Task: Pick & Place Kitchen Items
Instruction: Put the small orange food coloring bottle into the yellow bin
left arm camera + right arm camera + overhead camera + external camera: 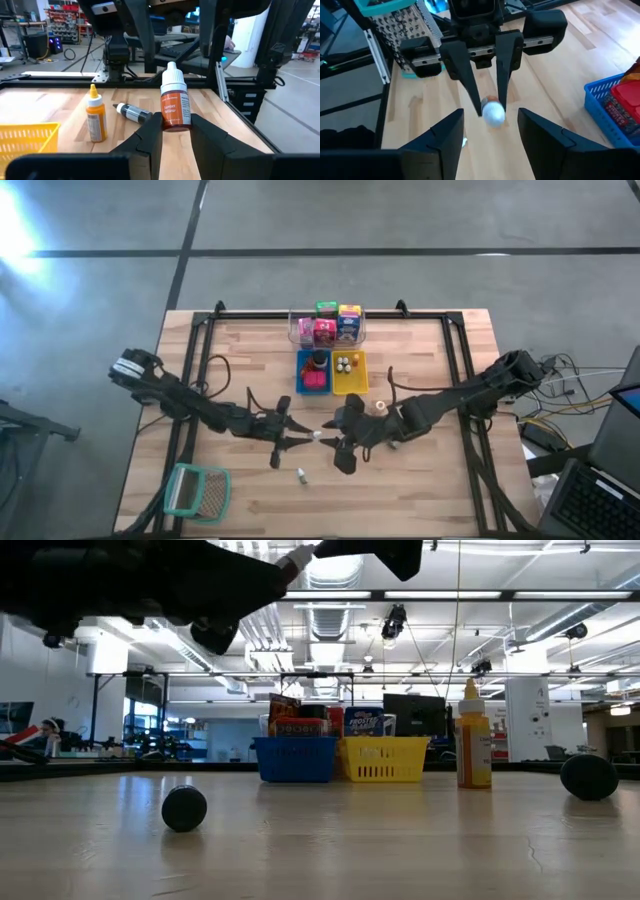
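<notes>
My left gripper [176, 131] is shut on a small bottle [175, 102] with a white cap and an orange label, held above the middle of the table. The cap [318, 436] points toward my right gripper [492, 145], which stands open a short way off, its fingers clear of the bottle. A yellow squeeze bottle [96, 119] stands on its base on the table. Beyond it a dark tube [132, 112] lies on its side. A small grey bottle [300, 475] lies nearer the front edge. My left gripper pinches the bottle's bottom end [175, 126] between its two fingers. The fingers come level from the table's left and close across the bottle. The cap end [493, 112] sticks up above the fingertips, leaning toward the table's right. The bottle is lifted clear of the table.
A blue tray [300, 370] and a yellow tray [362, 372] stand behind the grippers, and a clear tub [295, 330] of packets sits at the far edge. A teal-rimmed metal grater [197, 490] lies at the near left.
</notes>
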Controlling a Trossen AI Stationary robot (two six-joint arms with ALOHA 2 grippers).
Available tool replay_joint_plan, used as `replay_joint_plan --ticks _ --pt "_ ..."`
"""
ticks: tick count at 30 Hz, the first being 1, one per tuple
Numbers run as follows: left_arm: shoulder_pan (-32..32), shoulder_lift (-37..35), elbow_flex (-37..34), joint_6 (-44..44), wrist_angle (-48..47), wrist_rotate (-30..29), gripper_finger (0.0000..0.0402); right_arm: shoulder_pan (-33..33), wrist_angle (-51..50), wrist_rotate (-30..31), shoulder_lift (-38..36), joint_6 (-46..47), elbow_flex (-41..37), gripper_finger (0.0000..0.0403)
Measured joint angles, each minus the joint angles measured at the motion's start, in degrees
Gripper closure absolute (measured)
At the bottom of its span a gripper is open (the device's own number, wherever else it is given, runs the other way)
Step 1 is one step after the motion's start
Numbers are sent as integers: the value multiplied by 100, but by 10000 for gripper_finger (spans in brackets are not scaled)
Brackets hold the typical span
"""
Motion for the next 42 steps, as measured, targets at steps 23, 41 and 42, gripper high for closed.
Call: replay_joint_plan --ticks 23,41,42 --pt "126 -2 825 284 -1191 94 307 23 -373 -261 0 -28 -4 279" --pt "130 -4 825 272 -1258 94 307 23 -476 -251 -4 -34 -4 316" --pt "130 -4 825 271 -1258 94 307 23 -474 -248 -7 -34 -4 316"
